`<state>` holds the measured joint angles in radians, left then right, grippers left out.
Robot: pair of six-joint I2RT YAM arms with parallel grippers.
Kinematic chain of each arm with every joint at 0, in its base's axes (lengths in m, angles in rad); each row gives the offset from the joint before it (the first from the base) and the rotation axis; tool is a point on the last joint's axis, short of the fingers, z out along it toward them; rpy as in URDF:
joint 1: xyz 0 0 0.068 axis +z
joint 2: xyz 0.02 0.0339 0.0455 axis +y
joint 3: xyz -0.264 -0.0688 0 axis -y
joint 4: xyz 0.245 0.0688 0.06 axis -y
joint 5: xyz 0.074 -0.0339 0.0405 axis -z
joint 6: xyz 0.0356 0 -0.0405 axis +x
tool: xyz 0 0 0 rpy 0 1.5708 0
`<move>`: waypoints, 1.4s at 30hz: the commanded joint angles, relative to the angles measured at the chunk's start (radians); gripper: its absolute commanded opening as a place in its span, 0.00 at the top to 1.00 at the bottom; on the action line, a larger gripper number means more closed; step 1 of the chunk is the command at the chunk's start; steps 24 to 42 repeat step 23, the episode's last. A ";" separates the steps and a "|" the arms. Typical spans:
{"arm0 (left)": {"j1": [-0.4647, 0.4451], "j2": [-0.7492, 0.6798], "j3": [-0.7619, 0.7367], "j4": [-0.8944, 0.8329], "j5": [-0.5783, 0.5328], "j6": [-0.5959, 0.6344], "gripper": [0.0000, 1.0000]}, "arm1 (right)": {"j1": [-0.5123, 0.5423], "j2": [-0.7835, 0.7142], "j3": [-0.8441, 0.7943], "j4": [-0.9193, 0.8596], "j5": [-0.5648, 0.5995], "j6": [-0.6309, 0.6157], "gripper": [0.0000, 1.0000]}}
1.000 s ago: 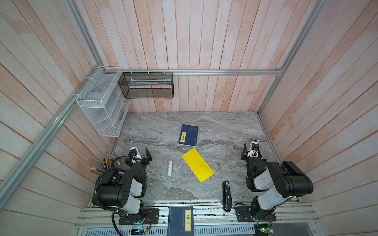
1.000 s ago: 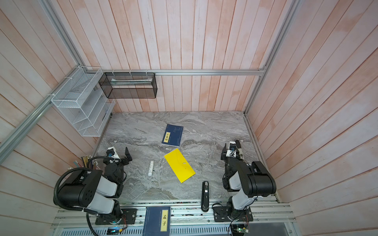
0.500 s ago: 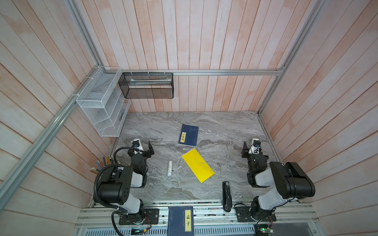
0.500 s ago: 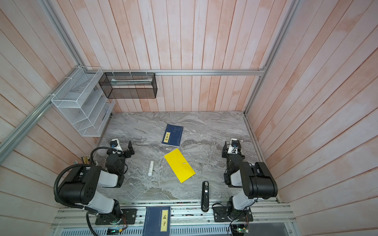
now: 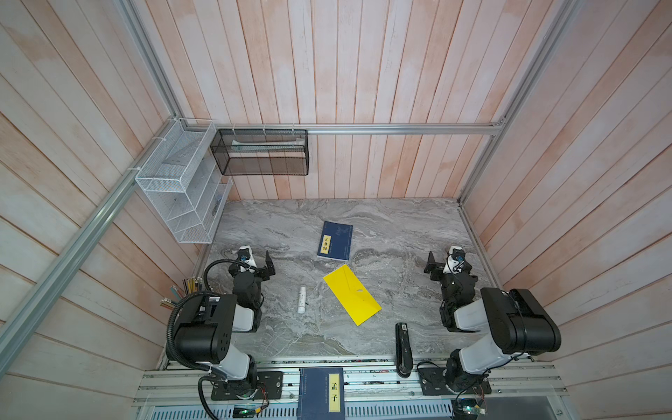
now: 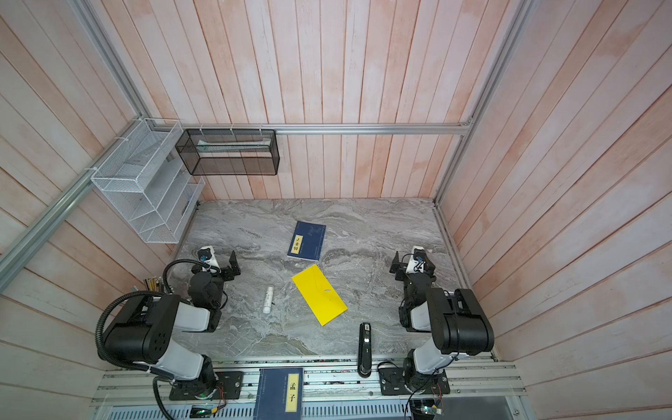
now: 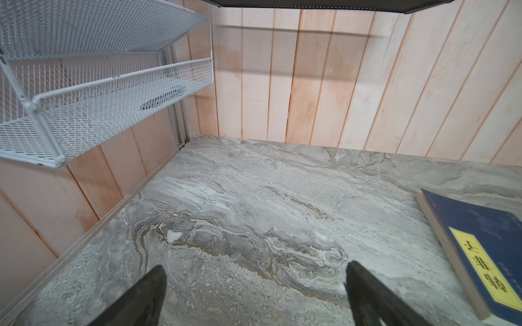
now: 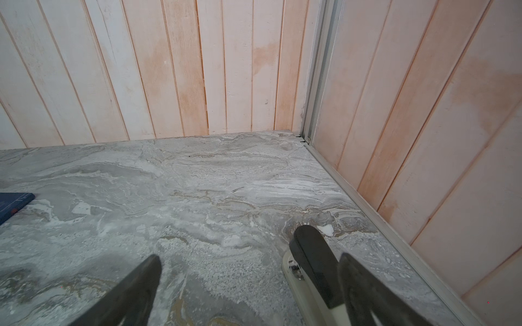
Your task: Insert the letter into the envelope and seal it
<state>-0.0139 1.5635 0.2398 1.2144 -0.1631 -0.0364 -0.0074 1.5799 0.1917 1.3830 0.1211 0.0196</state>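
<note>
I see the bright yellow flat paper envelope [image 5: 351,294] mid-counter, long axis diagonal, between a dark blue book [image 5: 335,240], white tube [image 5: 301,299] and black stapler [image 5: 403,348]. Both tools, left [image 7: 254,288] and right [image 8: 248,282], are spread, empty.

The blue book [image 7: 480,254] runs off the edge in the left wrist view; only its corner [image 8: 12,204] shows in the right wrist view; the words on its yellow label [image 5: 326,244] show clearly in the left wrist view; a white thing in the black basket [image 5: 260,152] is blurry behind the mesh
</note>
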 commanded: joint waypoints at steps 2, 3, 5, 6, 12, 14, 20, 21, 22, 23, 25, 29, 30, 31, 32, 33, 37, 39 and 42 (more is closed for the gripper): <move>0.000 0.007 0.017 0.005 0.018 0.017 0.00 | -0.003 -0.011 0.008 -0.006 -0.001 0.011 0.02; 0.000 0.006 0.016 0.005 0.018 0.018 0.00 | -0.003 -0.011 0.008 -0.005 0.000 0.011 0.02; 0.000 0.008 0.017 0.005 0.018 0.017 0.00 | -0.003 -0.011 0.008 -0.006 0.000 0.011 0.02; 0.000 0.007 0.017 0.005 0.018 0.017 0.00 | -0.002 -0.011 0.008 -0.005 -0.001 0.011 0.02; 0.000 0.008 0.019 0.003 0.020 0.018 0.00 | -0.003 -0.011 0.007 -0.006 0.000 0.011 0.02; 0.000 0.008 0.019 0.002 0.020 0.018 0.00 | -0.003 -0.011 0.008 -0.006 -0.001 0.011 0.02; 0.000 0.010 0.024 -0.003 0.022 0.018 0.00 | -0.003 -0.012 0.007 -0.006 -0.001 0.011 0.02; 0.000 0.009 0.023 -0.004 0.022 0.019 0.00 | -0.002 -0.012 0.008 -0.006 0.000 0.011 0.02; 0.000 0.009 0.023 -0.003 0.022 0.018 0.00 | -0.003 -0.011 0.008 -0.006 0.000 0.011 0.02; 0.000 0.009 0.021 -0.002 0.022 0.017 0.00 | -0.003 -0.011 0.008 -0.006 0.000 0.011 0.02; 0.000 0.009 0.021 -0.002 0.022 0.017 0.00 | -0.003 -0.011 0.008 -0.006 0.000 0.011 0.02; 0.000 0.009 0.021 -0.002 0.022 0.017 0.00 | -0.003 -0.011 0.008 -0.006 0.000 0.011 0.02; 0.000 0.009 0.021 -0.002 0.022 0.017 0.00 | -0.003 -0.011 0.008 -0.006 0.000 0.011 0.02; 0.000 0.009 0.021 -0.002 0.022 0.017 0.00 | -0.003 -0.011 0.008 -0.006 0.000 0.011 0.02; 0.000 0.009 0.021 -0.002 0.022 0.017 0.00 | -0.003 -0.011 0.008 -0.006 0.000 0.011 0.02; 0.000 0.009 0.021 -0.002 0.022 0.017 0.00 | -0.003 -0.011 0.008 -0.006 0.000 0.011 0.02; 0.000 0.009 0.021 -0.002 0.022 0.017 0.00 | -0.003 -0.011 0.008 -0.006 0.000 0.011 0.02; 0.000 0.009 0.021 -0.002 0.022 0.017 0.00 | -0.003 -0.011 0.008 -0.006 0.000 0.011 0.02; 0.000 0.009 0.021 -0.002 0.022 0.017 0.00 | -0.003 -0.011 0.008 -0.006 0.000 0.011 0.02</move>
